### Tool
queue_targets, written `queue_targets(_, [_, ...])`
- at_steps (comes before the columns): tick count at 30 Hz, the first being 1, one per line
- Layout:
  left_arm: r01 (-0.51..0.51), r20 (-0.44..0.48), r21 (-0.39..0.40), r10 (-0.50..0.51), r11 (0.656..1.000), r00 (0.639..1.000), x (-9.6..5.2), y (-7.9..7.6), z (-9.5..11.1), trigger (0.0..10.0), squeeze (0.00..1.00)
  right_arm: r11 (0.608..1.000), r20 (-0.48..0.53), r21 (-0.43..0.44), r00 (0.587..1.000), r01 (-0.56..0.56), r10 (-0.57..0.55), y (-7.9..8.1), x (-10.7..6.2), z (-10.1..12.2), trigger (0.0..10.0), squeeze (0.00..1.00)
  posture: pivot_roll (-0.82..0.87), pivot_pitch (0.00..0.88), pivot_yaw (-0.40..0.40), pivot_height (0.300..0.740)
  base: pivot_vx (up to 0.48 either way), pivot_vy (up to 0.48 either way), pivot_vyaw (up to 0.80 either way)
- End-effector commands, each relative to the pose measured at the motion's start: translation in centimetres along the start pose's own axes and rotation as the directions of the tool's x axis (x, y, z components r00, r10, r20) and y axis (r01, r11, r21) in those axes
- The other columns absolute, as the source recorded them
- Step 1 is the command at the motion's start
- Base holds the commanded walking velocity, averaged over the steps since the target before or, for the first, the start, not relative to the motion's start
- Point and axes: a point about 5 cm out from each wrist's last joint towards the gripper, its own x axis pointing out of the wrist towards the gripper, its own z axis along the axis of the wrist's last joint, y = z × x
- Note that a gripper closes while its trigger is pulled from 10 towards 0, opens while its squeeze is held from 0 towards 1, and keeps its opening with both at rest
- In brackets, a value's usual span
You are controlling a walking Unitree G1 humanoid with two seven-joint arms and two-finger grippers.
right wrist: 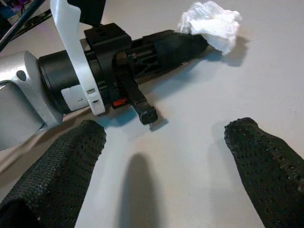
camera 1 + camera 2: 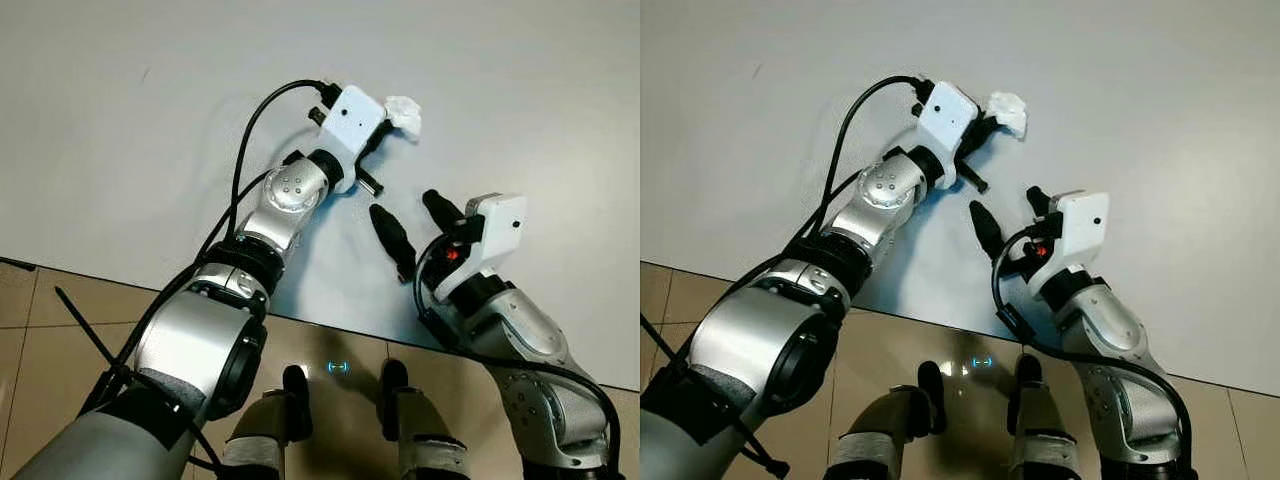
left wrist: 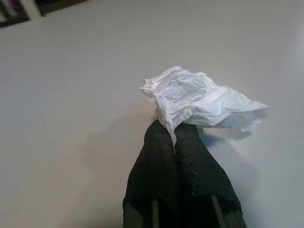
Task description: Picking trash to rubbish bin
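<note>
My left gripper (image 3: 175, 135) reaches forward over the white counter (image 2: 120, 130), jaws pinching a crumpled tissue (image 3: 199, 102) at its near edge; its long axis runs crosswise to the fingers (image 3: 156, 161). My right gripper (image 1: 161, 152) hovers nearby, jaws spread.

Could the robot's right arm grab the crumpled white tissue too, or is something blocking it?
Probably not easily. The left gripper is already shut on the crumpled tissue, and the open right gripper hangs apart from it over the white table.
</note>
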Motion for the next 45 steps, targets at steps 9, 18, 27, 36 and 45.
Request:
queue_targets(9, [-0.142, 0.13, -0.045, 0.147, 0.989, 0.981, -0.7, 2.0, 1.1, 10.0, 0.0, 0.999, -0.063, 0.026, 0.998, 0.024, -0.023, -0.3, -0.1, -1.5, 10.0, 0.0, -0.14, 0.406, 0.104, 0.74, 0.0, 0.0, 0.0])
queue_targets(18, [-0.298, 0.247, -0.132, 0.322, 0.946, 0.914, -1.2, 3.8, 3.0, 10.0, 0.0, 0.999, -0.063, 0.026, 0.998, 0.022, -0.021, -0.3, 0.0, -1.6, 10.0, 0.0, -0.13, 0.405, 0.098, 0.74, 0.0, 0.0, 0.0])
queue_targets(27, [-0.494, 0.365, -0.087, 0.49, 0.865, 0.792, -2.6, 6.7, 5.3, 10.0, 0.0, 0.999, -0.051, 0.02, 0.998, 0.048, -0.047, -0.6, 0.2, -1.5, 10.0, 0.0, -0.13, 0.397, 0.1, 0.74, 0.0, 0.0, 0.0])
queue_targets(36, [-0.538, 0.345, -0.007, 0.507, 0.843, 0.79, -3.9, 6.3, 3.3, 10.0, 0.0, 0.979, 0.009, -0.024, 0.979, 0.202, -0.202, -2.8, 0.7, -0.8, 10.0, 0.0, -0.11, 0.373, 0.102, 0.74, 0.0, 0.0, 0.0])
queue_targets(45, [-0.573, 0.327, 0.041, 0.531, 0.818, 0.781, -5.8, 5.5, 1.5, 10.0, 0.0, 0.927, 0.101, -0.022, 0.923, 0.375, -0.371, -4.9, 1.2, 0.2, 10.0, 0.0, -0.1, 0.348, 0.102, 0.74, 0.0, 0.0, 0.0])
